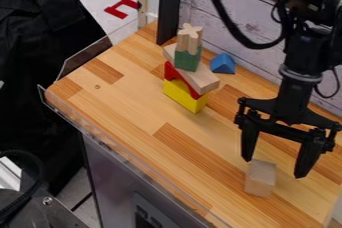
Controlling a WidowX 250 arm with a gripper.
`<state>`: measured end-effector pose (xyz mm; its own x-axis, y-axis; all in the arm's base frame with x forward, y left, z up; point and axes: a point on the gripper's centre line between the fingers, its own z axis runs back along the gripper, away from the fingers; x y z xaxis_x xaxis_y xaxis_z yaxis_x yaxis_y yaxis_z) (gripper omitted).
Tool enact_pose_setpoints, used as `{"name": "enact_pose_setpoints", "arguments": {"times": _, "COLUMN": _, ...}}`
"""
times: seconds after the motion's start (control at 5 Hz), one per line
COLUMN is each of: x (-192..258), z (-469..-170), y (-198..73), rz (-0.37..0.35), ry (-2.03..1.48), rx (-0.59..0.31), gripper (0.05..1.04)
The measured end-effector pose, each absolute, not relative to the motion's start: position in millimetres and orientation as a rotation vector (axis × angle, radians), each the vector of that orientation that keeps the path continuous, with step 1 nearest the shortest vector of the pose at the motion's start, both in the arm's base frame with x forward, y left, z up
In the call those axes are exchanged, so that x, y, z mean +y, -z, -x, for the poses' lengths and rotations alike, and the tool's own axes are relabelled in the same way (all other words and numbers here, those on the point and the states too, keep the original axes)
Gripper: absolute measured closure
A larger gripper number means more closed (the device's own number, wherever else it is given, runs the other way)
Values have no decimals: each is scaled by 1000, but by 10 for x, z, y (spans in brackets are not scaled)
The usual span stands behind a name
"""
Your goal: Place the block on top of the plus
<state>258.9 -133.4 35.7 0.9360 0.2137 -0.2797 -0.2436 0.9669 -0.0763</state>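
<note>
The black two-finger gripper [274,168] is held with jaws parted and nothing clasped, over a wooden tabletop [133,102]. With twelve o'clock set at the view's top, a pale, box-shaped block, apparently wooden [260,178], is placed just below the jaws, toward seven or eight. Its long axis is pointed roughly from twelve to six; whether it is touched by the nearer fingertip cannot be told. A small shift toward that side is probably needed before it is gripped.

Toward eleven, one natural-wood plus [190,42] is stacked on one green block [187,60], supported by one pale wooden plank [199,78], one red arch [179,78] and one yellow block [183,97]. One blue triangular block [223,64] is set beside the stack; one red U-shaped piece [123,8] is seen beyond the tabletop. One pale block and one gripper are counted.
</note>
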Motion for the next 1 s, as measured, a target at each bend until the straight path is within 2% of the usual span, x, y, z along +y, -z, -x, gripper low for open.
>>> {"name": "enact_pose_setpoints", "arguments": {"times": 0.4, "x": -1305, "z": -2606, "y": -254, "rz": 90, "ry": -279, "rx": 390, "gripper": 83}}
{"name": "enact_pose_setpoints", "arguments": {"times": 1.0, "x": -1271, "z": -2493, "y": -182, "rz": 119, "ry": -403, "rx": 451, "gripper": 83}}
